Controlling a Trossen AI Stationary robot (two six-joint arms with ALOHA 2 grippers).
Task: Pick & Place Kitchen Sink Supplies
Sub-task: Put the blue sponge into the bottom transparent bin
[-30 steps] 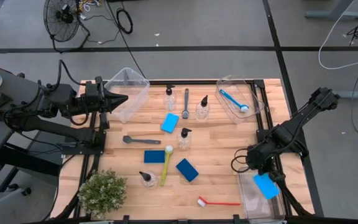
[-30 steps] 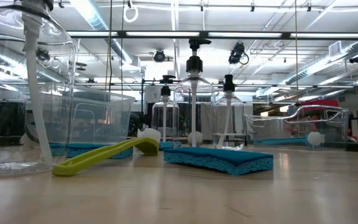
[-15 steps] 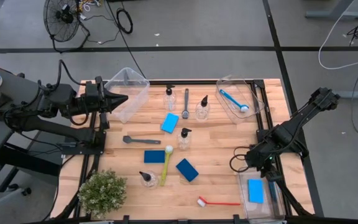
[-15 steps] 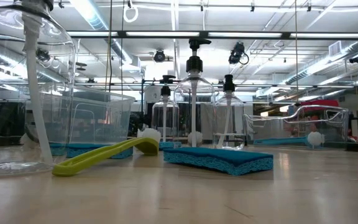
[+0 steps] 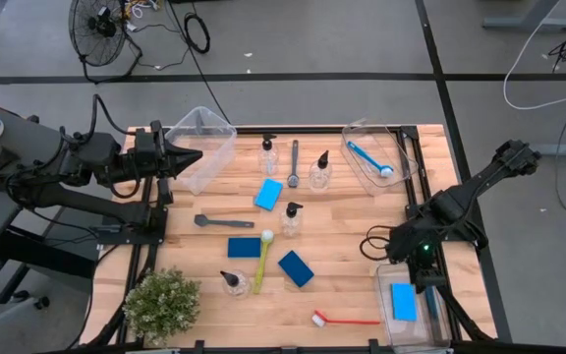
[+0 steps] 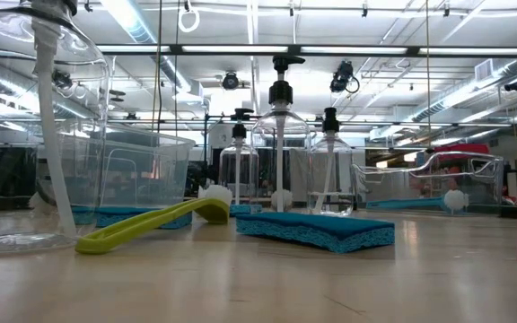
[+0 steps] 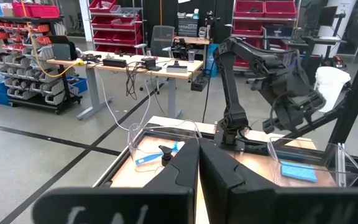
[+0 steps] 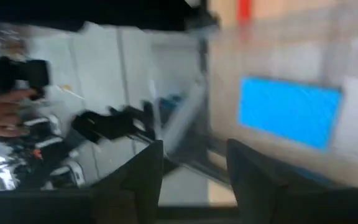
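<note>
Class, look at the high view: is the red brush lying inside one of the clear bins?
No. The red brush lies on the bare tabletop, just outside the clear bin that holds a blue sponge.

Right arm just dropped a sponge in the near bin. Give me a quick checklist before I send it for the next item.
1. Sponge lies flat inside the clear bin: ok.
2. Right gripper fingers apart, nothing between them: ok.
3. Right gripper is above the bin, off the sponge: ok; height above the rim: cannot tell.
4. Left gripper parked shut by the far-left bin, away from the work: ok.
5. Nearest next item, the red brush, lies free on the table just beside the bin: ok.
6. Path to the blue sponge mid-table unobstructed: ok.
</note>
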